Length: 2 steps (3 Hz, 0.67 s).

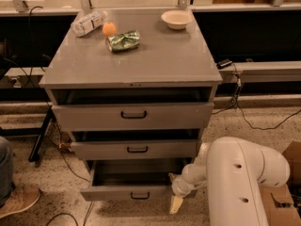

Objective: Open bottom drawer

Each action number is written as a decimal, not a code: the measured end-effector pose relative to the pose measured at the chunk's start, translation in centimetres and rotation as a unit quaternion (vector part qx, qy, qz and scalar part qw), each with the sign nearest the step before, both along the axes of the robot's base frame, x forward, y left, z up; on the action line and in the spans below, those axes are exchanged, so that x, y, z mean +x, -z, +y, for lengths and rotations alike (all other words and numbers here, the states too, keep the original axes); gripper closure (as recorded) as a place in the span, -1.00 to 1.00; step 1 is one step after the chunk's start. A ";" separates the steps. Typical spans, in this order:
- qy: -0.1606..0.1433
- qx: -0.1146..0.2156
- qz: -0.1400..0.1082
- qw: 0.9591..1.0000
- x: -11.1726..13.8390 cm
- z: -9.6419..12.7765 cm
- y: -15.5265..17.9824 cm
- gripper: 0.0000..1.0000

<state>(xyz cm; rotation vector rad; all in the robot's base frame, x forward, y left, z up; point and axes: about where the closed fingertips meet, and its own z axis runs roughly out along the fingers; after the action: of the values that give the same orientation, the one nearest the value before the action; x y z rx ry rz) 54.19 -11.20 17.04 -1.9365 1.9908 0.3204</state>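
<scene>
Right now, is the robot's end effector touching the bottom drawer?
Cannot tell. In the camera view the end effector hangs in front of the right front corner of the bottom drawer, hiding any contact or gap.

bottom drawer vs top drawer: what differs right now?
The bottom drawer is pulled well out, tray showing; the top drawer barely protrudes. The bottom drawer's front is slim and narrow; the top drawer's is taller and wider. Both are grey with black bar handles. The gripper sits low beside the bottom drawer's front corner.
</scene>
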 end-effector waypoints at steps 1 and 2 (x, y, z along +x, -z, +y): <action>0.012 -0.011 0.008 1.000 -0.2 -0.1 0.5 -0.62; 0.016 -0.013 0.015 1.000 -1.3 -0.1 0.4 -0.18</action>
<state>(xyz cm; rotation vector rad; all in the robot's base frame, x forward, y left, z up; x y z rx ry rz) 52.90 -11.27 16.63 -1.9247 2.0515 0.3189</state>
